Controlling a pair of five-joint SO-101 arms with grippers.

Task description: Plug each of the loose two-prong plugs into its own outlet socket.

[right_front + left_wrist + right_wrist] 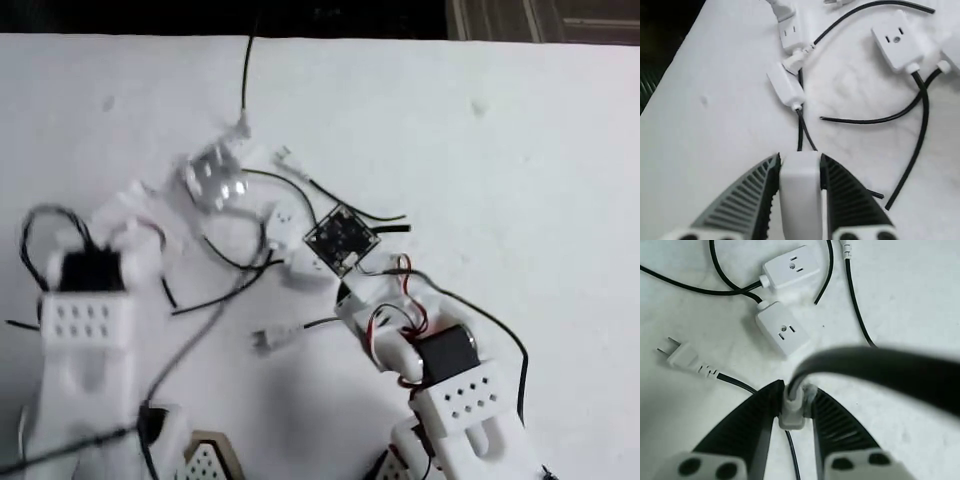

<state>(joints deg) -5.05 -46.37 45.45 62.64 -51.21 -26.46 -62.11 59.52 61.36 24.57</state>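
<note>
Closest to the right wrist lens: thick dark cord (880,371), arched across just above the right gripper (795,390). Recorded right gripper closed down on white fitting (791,412) at that cord's end, fingers (747,425) pressed to both its sides. Could not tell plug from socket there, contact end hidden. Just beyond the fingertips: near outlet socket (783,332), face up, with far outlet socket (790,265) just beside it, each on a black lead. Off to one side, apart from both: loose two-prong plug (684,357), flat on white table (900,300), prongs bare.

Lettering on outlet faces: too small to tell.

Left wrist view: logged left gripper (799,160) closed to the width of white connector body (800,200), gripped on both flanks. Ahead of it: slim white socket (785,86) on the table, black cord running back toward the fingertips. Past that, two-slot socket (790,31). Farther off, three-hole outlet (897,40) with black leads (922,115) looping from it.

High view added overall layout: left arm (85,320) at table's left, right arm (455,390) at table's right, tangle of sockets and cords between them. Noted loose two-prong plug near right arm, at the arms' edge of the tangle. Wrist views added slot faces and prongs.
</note>
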